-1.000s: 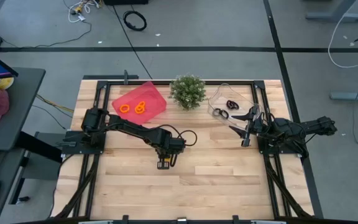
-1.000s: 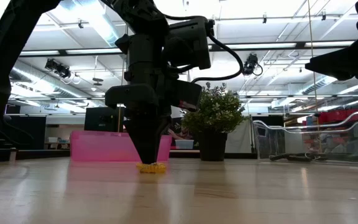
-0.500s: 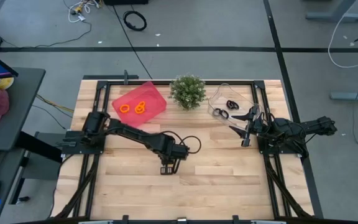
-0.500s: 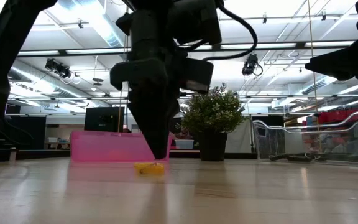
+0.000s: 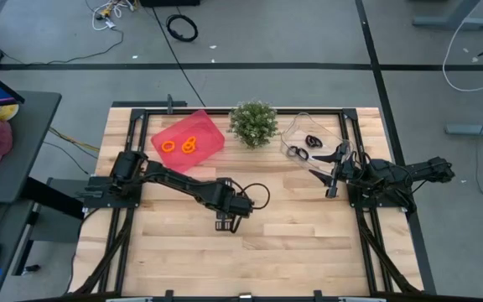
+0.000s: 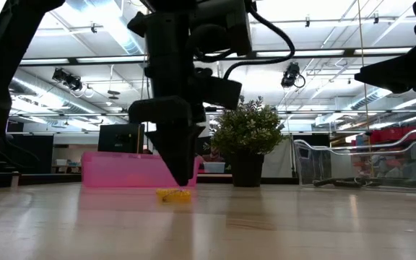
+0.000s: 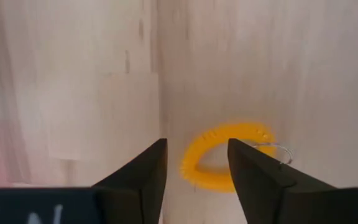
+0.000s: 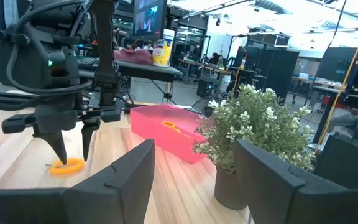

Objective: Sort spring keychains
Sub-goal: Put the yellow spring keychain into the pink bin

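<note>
Hovering over a loose orange keychain (image 7: pixel 229 155) mid-table, the left gripper (image 7: pixel 197 165) has its fingers spread, one tip over the ring's rim and the other outside it, nothing pinched yet. Risk: closing off-centre may nip only the thin coil so it springs out or skids on the bare wood; the small metal ring (image 7: pixel 277 152) on its side could also snag. Three orange keychains (image 5: pixel 180 145) already lie in the pink tray (image 5: pixel 210 127) far left; black ones (image 5: pixel 305 146) sit in the clear bin (image 5: pixel 329 126) far right. Plenty of open table surrounds the pick; the plant (image 5: pixel 253 122) stands between the containers, near the carry path. Right gripper (image 5: pixel 332 174) waits, fingers apart, by the clear bin.
</note>
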`<state>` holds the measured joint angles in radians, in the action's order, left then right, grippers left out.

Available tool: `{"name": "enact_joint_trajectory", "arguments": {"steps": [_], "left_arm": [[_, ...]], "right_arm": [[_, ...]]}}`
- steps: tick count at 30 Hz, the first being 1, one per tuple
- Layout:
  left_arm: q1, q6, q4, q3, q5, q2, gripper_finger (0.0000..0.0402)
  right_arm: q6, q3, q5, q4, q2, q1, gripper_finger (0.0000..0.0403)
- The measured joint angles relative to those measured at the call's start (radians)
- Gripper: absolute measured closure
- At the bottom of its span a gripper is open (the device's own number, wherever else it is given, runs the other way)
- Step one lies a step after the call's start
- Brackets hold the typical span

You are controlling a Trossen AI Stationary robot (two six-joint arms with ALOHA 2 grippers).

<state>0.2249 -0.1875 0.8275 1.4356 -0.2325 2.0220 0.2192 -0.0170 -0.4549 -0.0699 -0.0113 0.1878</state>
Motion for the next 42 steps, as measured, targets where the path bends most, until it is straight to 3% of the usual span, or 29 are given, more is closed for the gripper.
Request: {"name": "enact_joint_trajectory", "arguments": {"steps": [12,15,19,21,26,31,42], "left_arm": [[-0.102,0.016,-0.13,-0.146,0.144,-0.011,0.0233],[-0.115,0.037,-0.135,-0.151,0.195,-0.011,0.0269],[-0.109,0.099,-0.137,-0.151,0.26,-0.008,0.037],[-0.105,0.121,-0.135,-0.15,0.284,-0.008,0.0382],[-0.084,0.145,-0.103,-0.106,0.205,-0.002,0.0388],[-0.067,0.082,-0.035,-0.021,0.003,0.009,0.0388],[-0.023,-0.067,0.153,0.045,-0.759,0.003,0.0388]], "right_arm": [[0.0,0.0,0.0,0.0,0.0,0.0,0.018],[0.0,0.0,0.0,0.0,0.0,0.0,0.018],[0.0,0.0,0.0,0.0,0.0,0.0,0.018],[0.0,0.0,0.0,0.0,0.0,0.0,0.018],[0.0,0.0,0.0,0.0,0.0,0.0,0.018],[0.0,0.0,0.0,0.0,0.0,0.0,0.018],[0.0,0.0,0.0,0.0,0.0,0.0,0.018]]}}
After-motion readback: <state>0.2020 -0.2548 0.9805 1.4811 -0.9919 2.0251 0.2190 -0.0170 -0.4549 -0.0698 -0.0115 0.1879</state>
